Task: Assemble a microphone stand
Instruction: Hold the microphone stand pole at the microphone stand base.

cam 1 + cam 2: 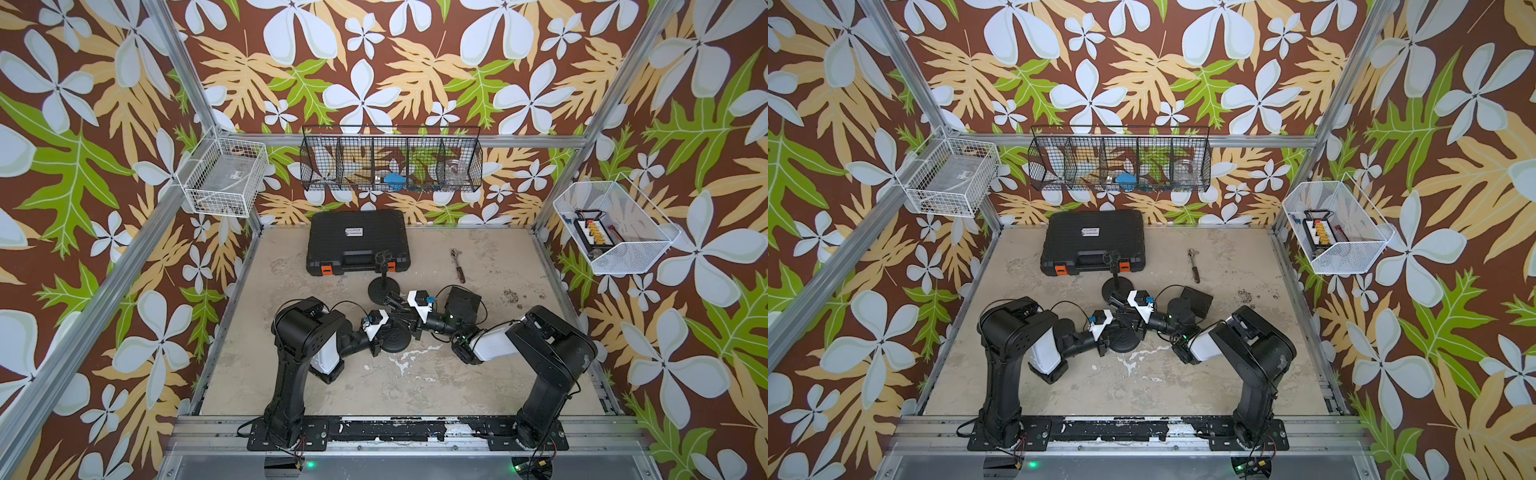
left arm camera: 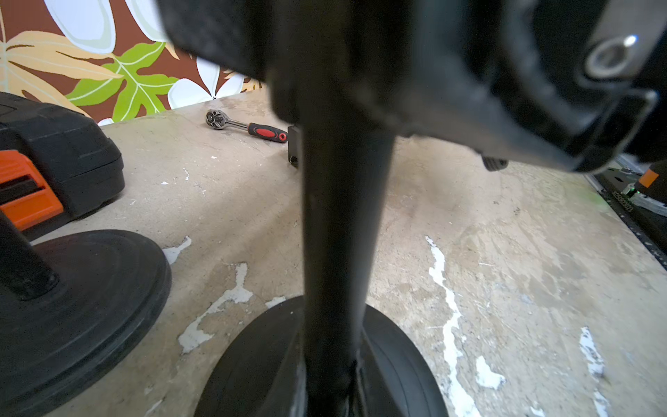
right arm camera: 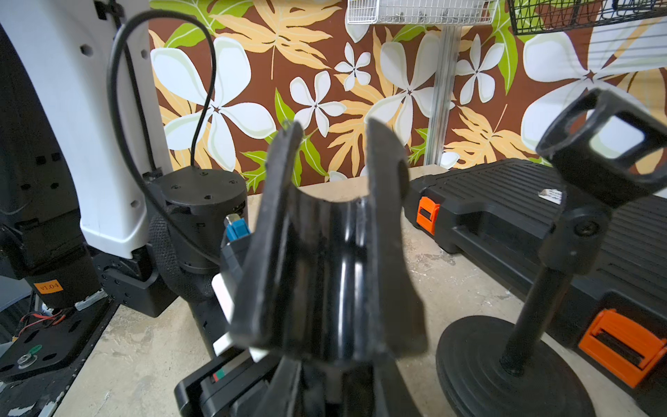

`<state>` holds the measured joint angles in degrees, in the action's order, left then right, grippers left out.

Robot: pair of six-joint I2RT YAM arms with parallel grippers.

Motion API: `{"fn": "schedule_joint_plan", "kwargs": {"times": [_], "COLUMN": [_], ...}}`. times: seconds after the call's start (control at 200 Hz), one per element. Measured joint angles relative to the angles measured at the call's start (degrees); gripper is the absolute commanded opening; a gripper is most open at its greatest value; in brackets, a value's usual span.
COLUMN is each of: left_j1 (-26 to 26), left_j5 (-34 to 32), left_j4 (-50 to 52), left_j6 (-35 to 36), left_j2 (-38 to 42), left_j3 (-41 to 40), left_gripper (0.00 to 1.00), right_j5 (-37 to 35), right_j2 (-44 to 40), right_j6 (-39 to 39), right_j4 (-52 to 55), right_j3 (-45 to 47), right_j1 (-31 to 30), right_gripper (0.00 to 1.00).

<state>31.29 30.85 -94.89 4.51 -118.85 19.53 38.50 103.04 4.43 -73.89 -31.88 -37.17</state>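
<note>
Grips upright pole (image 2: 343,216), standing on round base (image 2: 397,361) mid-desk (image 1: 415,386), in left tool (image 1: 386,332), clamped tight. Pinches black microphone clip (image 3: 335,274) in right tool (image 3: 335,144) just above. Second stand (image 3: 534,289) behind.

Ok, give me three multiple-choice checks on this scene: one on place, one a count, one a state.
1. The ratchet lies: A on the table, apart from the case; B in a basket; C in a gripper.
2. Round bases on the table: A one; B two; C three.
3. The left gripper is: A open; B shut on the ratchet; C shut on the pole.

A: bare table surrounds it.
B: a second base stands near the case.
C: the left wrist view shows the pole clamped.
</note>
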Motion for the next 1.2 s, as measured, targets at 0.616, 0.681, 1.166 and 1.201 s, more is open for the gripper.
{"fn": "schedule_joint_plan", "kwargs": {"times": [0.616,0.681,1.166,1.201], "left_j1": [0.0,0.0,0.0,0.0], "left_j5": [1.01,1.14,2.23,2.25], "left_j4": [0.44,0.44,-0.15,-0.15], "left_j6": [-6.43,-7.17,-2.05,-2.08], "left_j2": [1.68,1.68,0.07,0.07], "left_j3": [1.18,1.18,1.38,1.44], "left_gripper": [0.36,0.29,0.12,0.12], "right_j5": [-0.81,-1.07,-1.01,0.04], "right_j2": [1.64,1.79,-3.63,-4.09], "right_j6": [-1.03,-1.01,-0.66,-0.81], "right_j4": [-5.57,-6.03,3.3,6.27], "right_j3": [2.05,2.19,4.61,5.68], "right_j1": [-0.72,-0.76,1.42,2.1], "right_gripper": [0.0,0.0,0.42,0.44]}}
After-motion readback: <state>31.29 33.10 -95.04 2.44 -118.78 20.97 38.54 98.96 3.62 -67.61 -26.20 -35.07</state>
